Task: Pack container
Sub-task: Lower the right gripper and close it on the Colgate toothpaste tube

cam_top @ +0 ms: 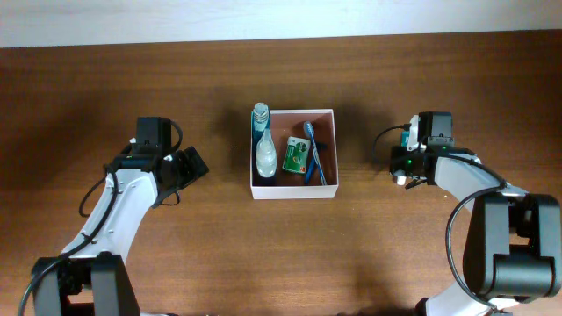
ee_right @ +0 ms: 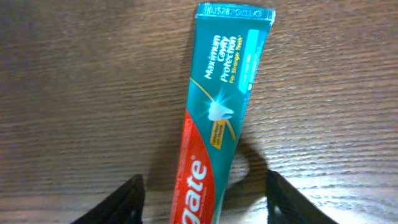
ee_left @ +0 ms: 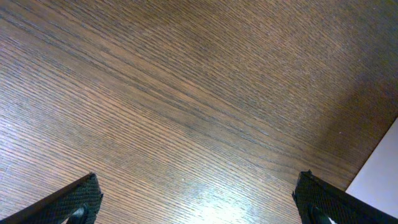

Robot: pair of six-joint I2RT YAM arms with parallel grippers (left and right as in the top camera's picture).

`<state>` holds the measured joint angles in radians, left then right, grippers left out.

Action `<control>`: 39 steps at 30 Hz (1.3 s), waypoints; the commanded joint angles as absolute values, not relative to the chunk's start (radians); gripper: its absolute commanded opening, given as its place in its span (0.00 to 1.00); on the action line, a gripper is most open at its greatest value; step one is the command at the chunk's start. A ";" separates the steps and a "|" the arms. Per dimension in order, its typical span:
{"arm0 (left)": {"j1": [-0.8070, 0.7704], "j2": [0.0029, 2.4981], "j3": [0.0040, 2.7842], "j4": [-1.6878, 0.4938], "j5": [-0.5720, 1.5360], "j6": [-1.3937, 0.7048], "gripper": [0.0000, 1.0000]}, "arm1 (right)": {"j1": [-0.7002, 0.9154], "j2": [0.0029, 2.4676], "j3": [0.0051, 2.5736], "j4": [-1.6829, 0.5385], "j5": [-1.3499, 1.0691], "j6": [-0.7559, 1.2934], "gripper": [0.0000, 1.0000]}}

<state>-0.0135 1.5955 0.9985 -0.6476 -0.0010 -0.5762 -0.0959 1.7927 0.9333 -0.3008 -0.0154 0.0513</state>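
The container, a white-walled square box with a pinkish inside, sits mid-table. It holds a clear bottle along its left wall, a small green packet and a blue toothbrush. To its right my right gripper hangs over a teal and red toothpaste tube lying on the wood. The tube runs between the open fingers, with a gap on each side. My left gripper is left of the container, wide open over bare wood, holding nothing.
The table is dark wood, with a pale strip along its far edge. In the left wrist view a white corner shows at the lower right; I cannot tell what it belongs to.
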 commanded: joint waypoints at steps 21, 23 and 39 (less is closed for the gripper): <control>-0.012 1.599 0.995 -0.648 -0.007 -0.571 1.00 | -0.097 1.862 0.899 -0.328 -0.040 0.068 0.52; -0.012 1.599 0.995 -0.648 -0.007 -0.571 1.00 | -0.097 1.862 0.899 -0.328 -0.041 0.068 0.59; -0.012 1.599 0.995 -0.648 -0.007 -0.571 1.00 | -0.097 1.862 0.899 -0.272 -0.032 0.003 0.83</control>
<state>-0.0135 1.5955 0.9985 -0.6476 -0.0010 -0.5762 -0.0948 1.8053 0.9367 -0.2565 -0.0143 0.0368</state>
